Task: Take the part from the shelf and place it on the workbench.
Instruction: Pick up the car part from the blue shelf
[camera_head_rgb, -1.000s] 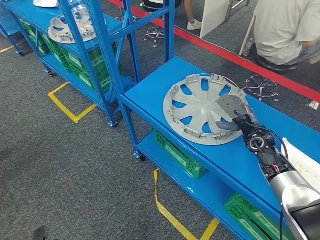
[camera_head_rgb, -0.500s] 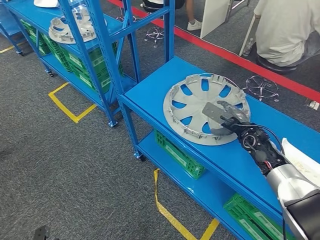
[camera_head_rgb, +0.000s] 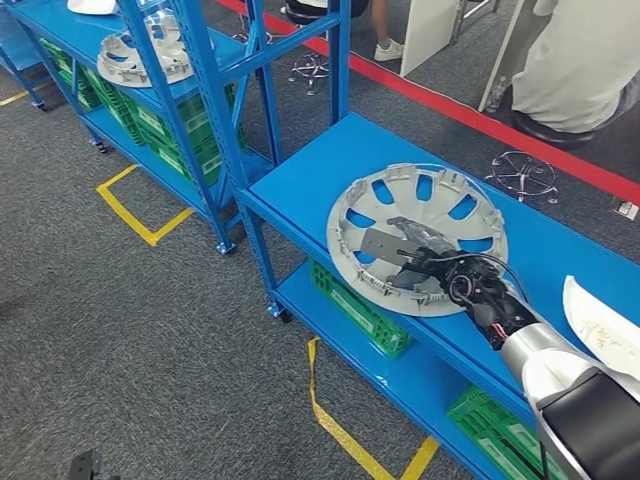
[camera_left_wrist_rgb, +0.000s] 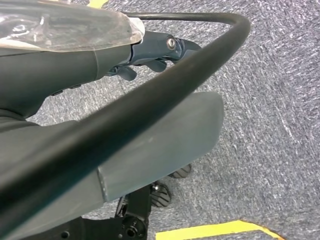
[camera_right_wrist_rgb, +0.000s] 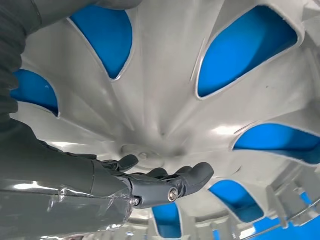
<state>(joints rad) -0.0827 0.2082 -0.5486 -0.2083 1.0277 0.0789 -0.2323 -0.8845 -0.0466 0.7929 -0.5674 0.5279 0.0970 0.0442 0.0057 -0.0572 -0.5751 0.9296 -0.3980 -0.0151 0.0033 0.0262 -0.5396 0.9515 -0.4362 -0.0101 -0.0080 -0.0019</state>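
1. Here, two grey wheel covers: one (camera_head_rgb: 416, 232) flat on the blue shelf in front, one (camera_head_rgb: 143, 55) on the blue shelf (camera_head_rgb: 45, 20) behind.
2. Right hand (camera_head_rgb: 411, 255) spread over the nearer cover's centre, fingers (camera_right_wrist_rgb: 196, 175) apart, gripping nothing; contact unclear.
3. Left hand (camera_left_wrist_rgb: 154, 50) above grey carpet; hold impossible to tell.
4. Green crates (camera_head_rgb: 358, 310) beneath; seated person (camera_head_rgb: 573, 60) cut off.

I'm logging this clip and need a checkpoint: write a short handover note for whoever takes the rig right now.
Right robot hand: fingers spread flat over the hubcap's centre, not gripping.
Left robot hand: hanging over the carpet, fingers curled, holding nothing.
Hubcap lies inside-up on the blue shelf; another hubcap sits on the shelf behind.
Done: right hand brought over the part. Left: take the part off the shelf and place it on the workbench.
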